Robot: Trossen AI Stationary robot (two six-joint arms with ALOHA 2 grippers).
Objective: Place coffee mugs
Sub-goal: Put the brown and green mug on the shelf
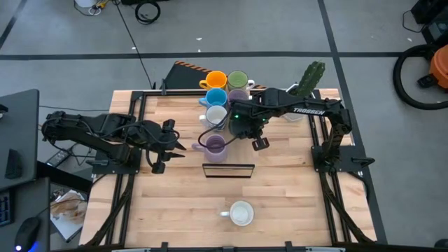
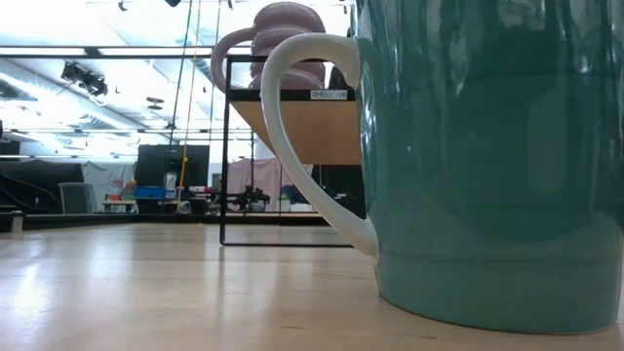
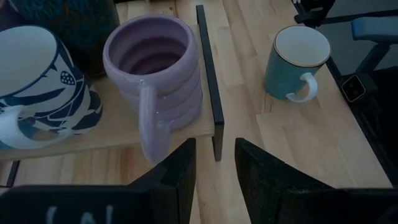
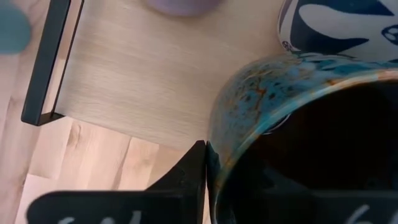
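A raised wooden shelf [image 1: 227, 150] on a black frame holds two rows of mugs: orange [image 1: 215, 80], green [image 1: 237, 79], blue [image 1: 215, 96], purple [image 1: 238, 96], and white with a blue pattern [image 1: 215, 114]. A ribbed purple mug [image 3: 155, 65] stands on its base at the shelf's near left corner. My left gripper [image 3: 214, 165] is open, level with that mug's handle [image 3: 149, 121]; whether it touches, I cannot tell. My right gripper [image 4: 206, 165] is shut on the dark speckled mug [image 4: 292, 87] beside the patterned mug [image 4: 339, 25]. A teal mug [image 1: 240, 213] stands alone near the table's near edge. My right gripper holds the dark mug by its rim wall [image 4: 217, 146], coming from above. One finger [image 4: 189, 171] is outside the wall; the other is hidden in the dark interior. The mug is upright over the shelf board. Whether its base rests on the board, I cannot tell.
A white planter with a green cactus [image 1: 308, 80] stands at the table's far right, beside the right arm. The shelf's black front bar [image 1: 227, 170] stands ahead of bare wood. In the low view the teal mug [image 2: 487, 156] fills the right side.
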